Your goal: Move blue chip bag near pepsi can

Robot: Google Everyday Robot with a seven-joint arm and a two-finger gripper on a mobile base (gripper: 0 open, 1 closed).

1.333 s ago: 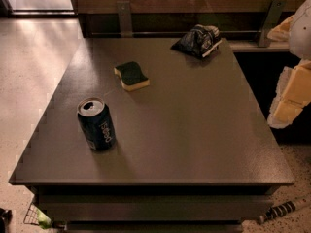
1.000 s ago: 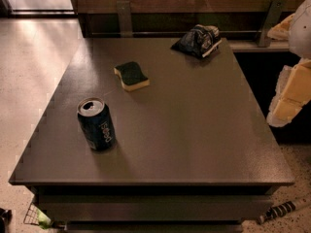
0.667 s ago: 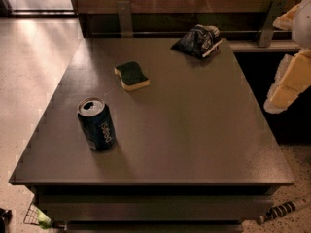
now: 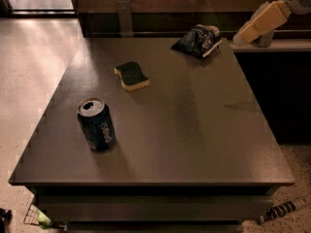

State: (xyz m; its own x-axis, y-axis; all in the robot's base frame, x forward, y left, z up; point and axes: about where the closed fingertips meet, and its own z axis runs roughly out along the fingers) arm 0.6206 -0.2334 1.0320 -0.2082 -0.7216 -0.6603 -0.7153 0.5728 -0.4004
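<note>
Gripper (image 4: 253, 28): raised beyond the far right corner of the table (image 4: 204, 135), slanting down-left; open or closed cannot be told.
Blue chip bag (image 4: 198, 41): just left of the gripper, crumpled, at the table's far edge.
Sponge (image 4: 131, 75): further left, nearer the camera.
Pepsi can (image 4: 96, 124): upright, well apart from the gripper, toward the near left edge, with open tabletop between it and the bag.

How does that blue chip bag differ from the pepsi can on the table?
The pepsi can stands upright at the front left of the table; the blue chip bag lies slumped at its far right edge. The can is a smooth cylinder with a silver top; the bag is crumpled and shapeless. Both are dark blue with lighter printing. The gripper hangs at upper right, close to the bag.
</note>
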